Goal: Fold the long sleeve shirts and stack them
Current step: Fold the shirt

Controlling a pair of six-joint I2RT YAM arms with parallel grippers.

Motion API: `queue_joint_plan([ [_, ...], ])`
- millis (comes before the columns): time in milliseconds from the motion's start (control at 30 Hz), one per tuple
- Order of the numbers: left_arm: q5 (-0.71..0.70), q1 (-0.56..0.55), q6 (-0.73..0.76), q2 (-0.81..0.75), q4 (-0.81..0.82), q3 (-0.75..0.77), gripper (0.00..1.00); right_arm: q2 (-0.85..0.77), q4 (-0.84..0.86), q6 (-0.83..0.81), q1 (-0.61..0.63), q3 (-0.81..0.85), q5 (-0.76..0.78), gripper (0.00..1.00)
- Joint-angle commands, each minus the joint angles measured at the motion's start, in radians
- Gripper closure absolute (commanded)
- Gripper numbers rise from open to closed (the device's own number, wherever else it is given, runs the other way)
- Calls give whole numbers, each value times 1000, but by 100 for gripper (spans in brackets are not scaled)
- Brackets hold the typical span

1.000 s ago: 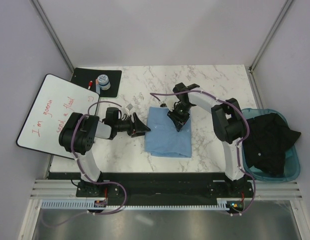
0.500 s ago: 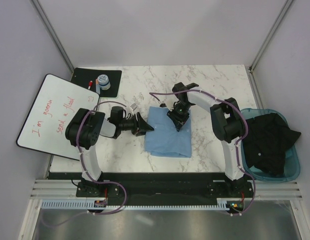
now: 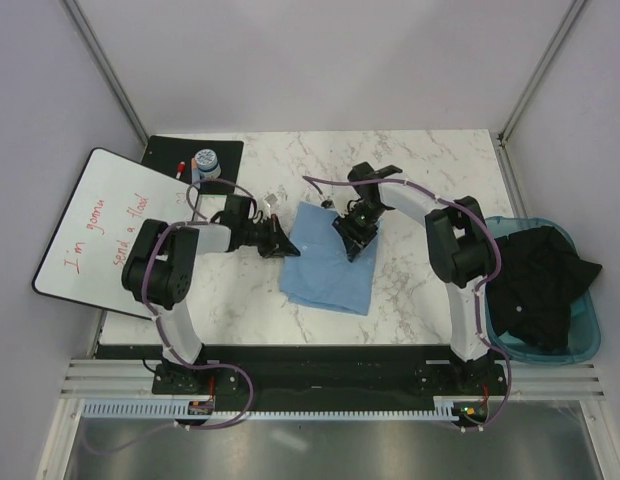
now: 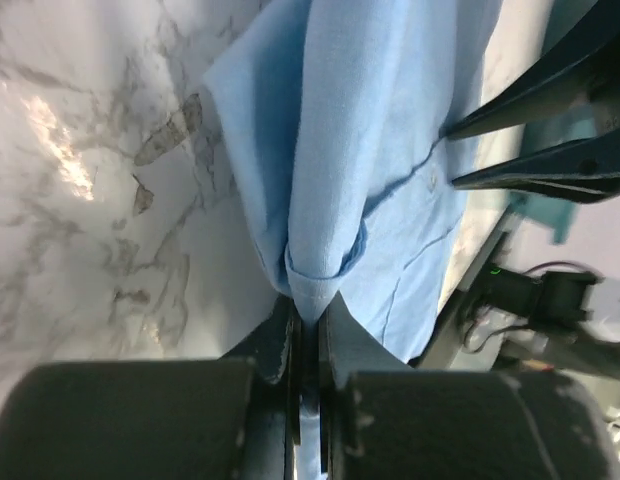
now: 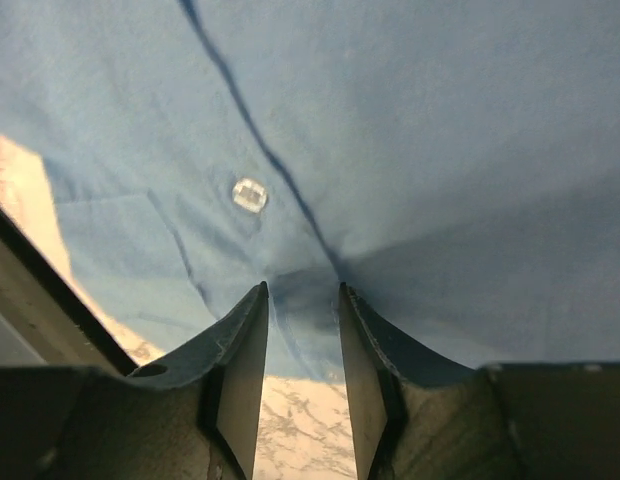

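Left gripper (image 4: 308,305) fingers clench the 9 o'clock edge of the folded light-blue shirt (image 3: 330,275). Right gripper (image 5: 302,290) fingers, parted, press its 1 o'clock area onto the counter (image 3: 420,170).

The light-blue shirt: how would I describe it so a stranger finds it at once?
Start at the white marble table; near its middle lies a folded light-blue cloth shirt. It is the only blue garment: the other clothes are black, heaped in a teal plastic bin on the right.
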Motion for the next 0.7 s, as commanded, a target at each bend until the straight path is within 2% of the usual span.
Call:
queue_joint_plan([
  [0,-180,18,417,-111,-547,212,98,-131,28,100,-71,-43,-110,56],
  [200,-409,34,741,-46,-876,528,98,-255,2,105,-136,-117,-166,55],
  [400,-761,18,1004,-25,-955,953,98,-332,-19,74,-183,-169,-192,55],
  [433,-845,9,1036,-10,-975,1072,98,-341,-24,70,-189,-174,-202,55],
  [467,-869,-11,1094,-5,-981,1120,98,-347,-29,59,-200,-178,-205,55],
  [567,-990,-98,1221,-16,-971,1170,98,-359,-32,53,-223,-205,-225,56],
  [667,-1050,-184,1243,-37,-958,1080,98,-365,-30,48,-245,-235,-258,57],
])
